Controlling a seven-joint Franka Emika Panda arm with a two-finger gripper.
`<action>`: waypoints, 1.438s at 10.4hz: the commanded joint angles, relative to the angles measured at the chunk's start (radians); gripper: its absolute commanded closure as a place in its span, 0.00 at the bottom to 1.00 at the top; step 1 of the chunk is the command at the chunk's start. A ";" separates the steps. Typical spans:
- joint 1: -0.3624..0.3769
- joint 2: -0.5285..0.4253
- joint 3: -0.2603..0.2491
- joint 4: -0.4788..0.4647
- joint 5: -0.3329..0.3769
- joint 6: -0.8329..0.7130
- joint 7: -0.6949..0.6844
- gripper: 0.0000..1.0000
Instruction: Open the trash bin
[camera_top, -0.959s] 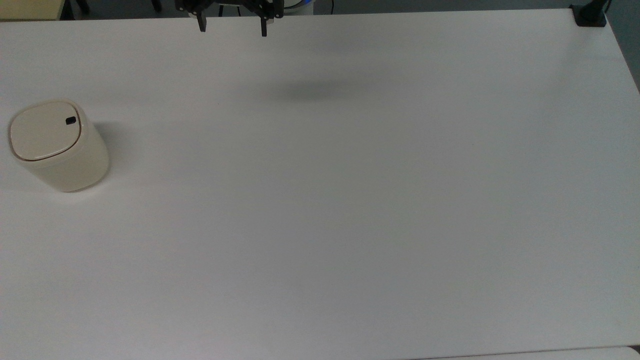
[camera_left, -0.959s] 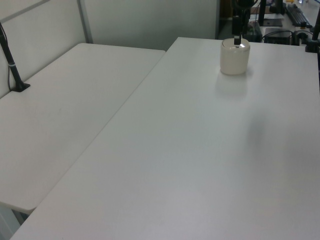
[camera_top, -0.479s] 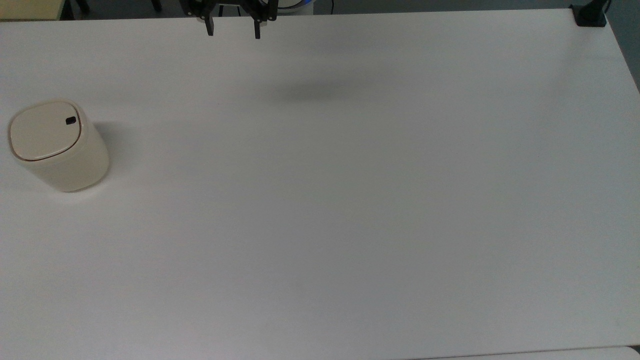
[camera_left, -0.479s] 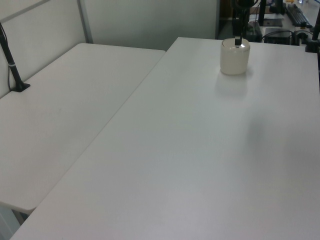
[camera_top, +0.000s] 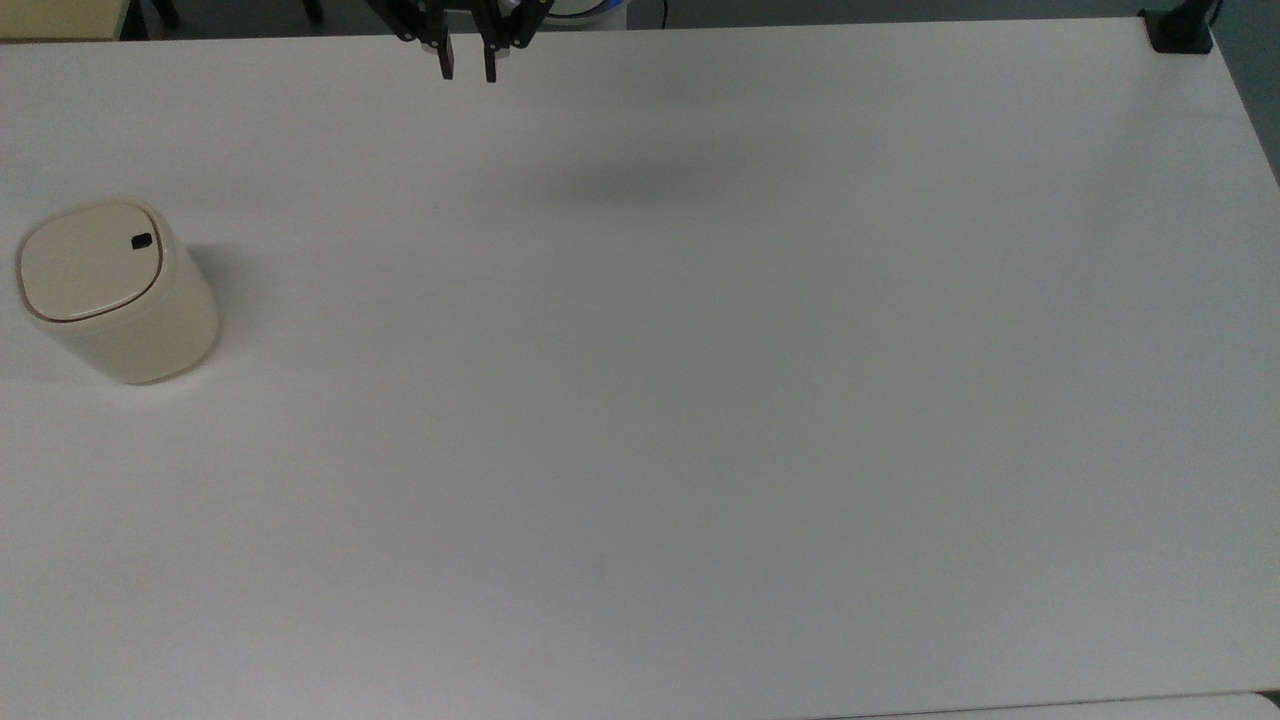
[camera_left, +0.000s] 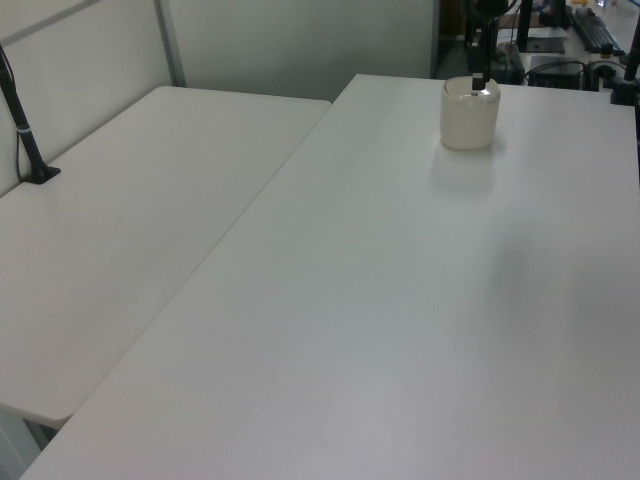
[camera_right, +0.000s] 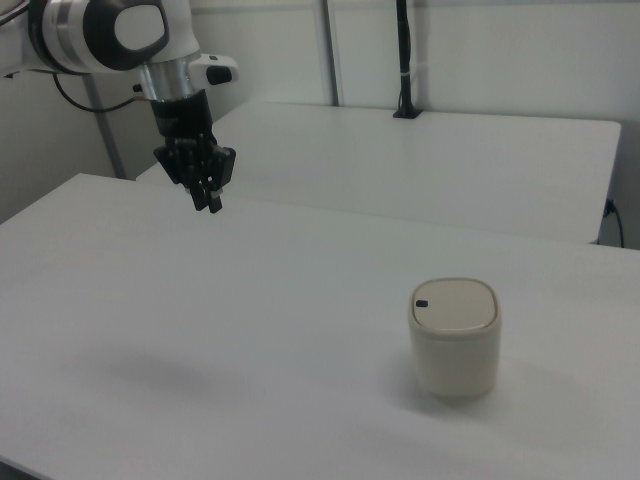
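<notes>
The gripper (camera_top: 467, 68) has narrowed to a slim gap, high and well apart from the shut trash bin (camera_top: 112, 292), likely readying to press its button (camera_top: 141, 241).

The trash bin (camera_top: 115, 295) stands upright on the table (camera_top: 700, 400), near the top view's left edge. My claw (camera_top: 468, 68) hangs above the table's far edge in the top view, well apart from the bin and to its right. In the right view the bin (camera_right: 454, 338) stands at the right and my claw (camera_right: 209, 193) hangs high at the left. Behind my table sits a second table (camera_right: 450, 160), seemingly just beside it.
</notes>
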 joint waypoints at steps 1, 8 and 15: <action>0.017 -0.017 -0.010 -0.020 -0.019 -0.012 -0.016 0.73; 0.031 -0.015 -0.010 -0.027 -0.027 -0.021 -0.014 0.72; 0.042 -0.014 -0.012 -0.036 -0.042 -0.024 -0.012 0.59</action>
